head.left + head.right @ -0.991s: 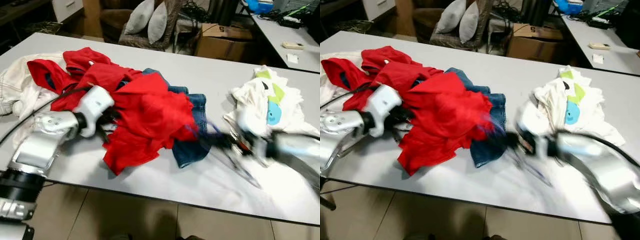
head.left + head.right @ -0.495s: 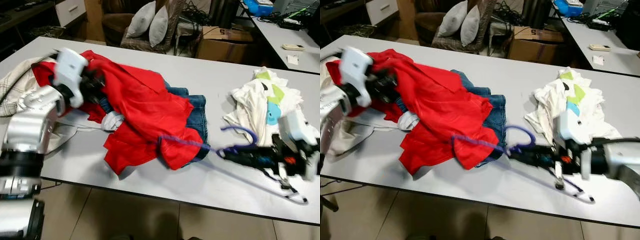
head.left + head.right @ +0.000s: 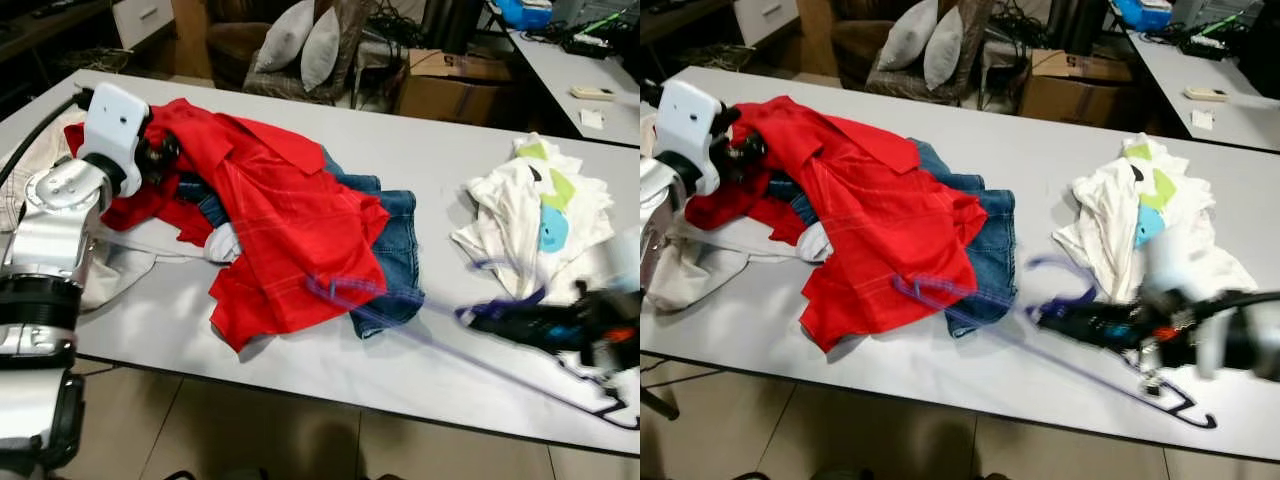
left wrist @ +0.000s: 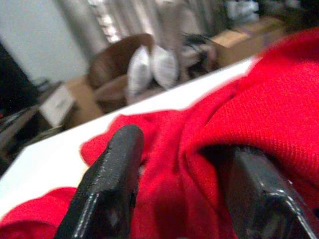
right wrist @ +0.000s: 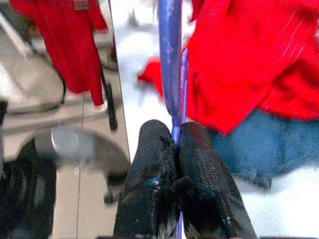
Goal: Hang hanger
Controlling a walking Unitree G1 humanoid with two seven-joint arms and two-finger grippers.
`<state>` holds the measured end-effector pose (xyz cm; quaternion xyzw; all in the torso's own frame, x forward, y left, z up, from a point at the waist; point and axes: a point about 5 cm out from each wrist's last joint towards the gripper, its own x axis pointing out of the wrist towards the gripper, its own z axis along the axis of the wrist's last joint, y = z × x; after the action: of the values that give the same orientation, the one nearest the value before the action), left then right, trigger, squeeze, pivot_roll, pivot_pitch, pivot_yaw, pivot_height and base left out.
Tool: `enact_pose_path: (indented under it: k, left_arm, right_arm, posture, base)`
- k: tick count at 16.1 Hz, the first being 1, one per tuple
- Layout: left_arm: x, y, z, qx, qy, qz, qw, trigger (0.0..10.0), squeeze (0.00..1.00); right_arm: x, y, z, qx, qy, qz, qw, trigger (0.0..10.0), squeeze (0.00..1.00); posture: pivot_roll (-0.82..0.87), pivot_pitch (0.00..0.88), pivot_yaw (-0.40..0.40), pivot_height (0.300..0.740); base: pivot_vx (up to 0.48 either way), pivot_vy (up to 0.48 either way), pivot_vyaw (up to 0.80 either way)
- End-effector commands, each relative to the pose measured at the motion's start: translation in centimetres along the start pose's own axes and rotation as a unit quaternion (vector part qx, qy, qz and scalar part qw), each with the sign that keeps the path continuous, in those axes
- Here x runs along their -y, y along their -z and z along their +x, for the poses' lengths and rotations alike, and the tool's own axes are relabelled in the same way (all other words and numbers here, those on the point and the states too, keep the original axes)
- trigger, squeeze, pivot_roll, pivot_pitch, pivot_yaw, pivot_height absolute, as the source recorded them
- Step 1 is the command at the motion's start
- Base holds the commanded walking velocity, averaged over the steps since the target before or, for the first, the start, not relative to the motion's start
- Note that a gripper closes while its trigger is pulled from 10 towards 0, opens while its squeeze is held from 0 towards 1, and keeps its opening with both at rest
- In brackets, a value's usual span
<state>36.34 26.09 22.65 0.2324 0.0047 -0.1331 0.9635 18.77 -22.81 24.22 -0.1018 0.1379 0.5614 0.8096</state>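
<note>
A grey bench point(image 3: 420, 150) is seen over a beige tiled floor point(image 3: 250, 430). At 12 o'clock, an armchair point(image 3: 235, 40) with two grey cushions point(image 3: 300, 35) is placed beside a cardboard box point(image 3: 450, 85); another table point(image 3: 575, 75) is found at 2 o'clock.

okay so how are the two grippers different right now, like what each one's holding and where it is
The left gripper is raised over the far left of the table, while the right gripper sits low near the front right edge. The left gripper is open, with the red shirt's fabric loose between its fingers; the right gripper is clamped on the thin purple hanger, which reaches over the shirt. Only the right one is shut on something.
</note>
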Motion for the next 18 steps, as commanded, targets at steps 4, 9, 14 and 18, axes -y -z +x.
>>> enact_pose_path:
  k: [4, 9, 14, 18]
  left_arm:
    - [4.2, 1.9, -2.0, -0.008, 0.203, 0.004, 0.979, 10.0, 1.00]
    - [8.1, 1.8, -6.5, 0.002, 0.314, -0.029, 0.949, 10.0, 1.00]
    - [4.0, -1.6, -10.6, 0.103, 0.219, -0.146, 0.959, 10.0, 1.00]
    - [6.6, -3.9, -7.0, 0.169, 0.100, -0.209, 0.958, 10.0, 0.00]
  right_arm:
    - [0.3, -2.3, -0.6, 0.127, 0.034, -0.005, 0.991, 10.0, 0.00]
    - [3.9, -0.9, 2.4, 0.170, 0.238, 0.024, 0.956, 10.0, 0.00]
    - [5.1, 0.4, 6.9, 0.217, 0.379, 0.096, 0.894, 10.0, 0.00]
    - [5.4, 1.2, 7.8, 0.192, 0.503, 0.104, 0.836, 10.0, 0.00]
  posture:
    - [0.03, 0.000, -0.031, 0.740]
    - [0.04, 0.000, -0.031, 0.740]
    - [0.08, 0.000, -0.061, 0.740]
    - [0.07, 0.000, -0.066, 0.740]
  base:
    - [0.000, 0.000, 0.00]
    - [0.000, 0.000, 0.00]
    - [0.000, 0.000, 0.00]
    - [0.000, 0.000, 0.00]
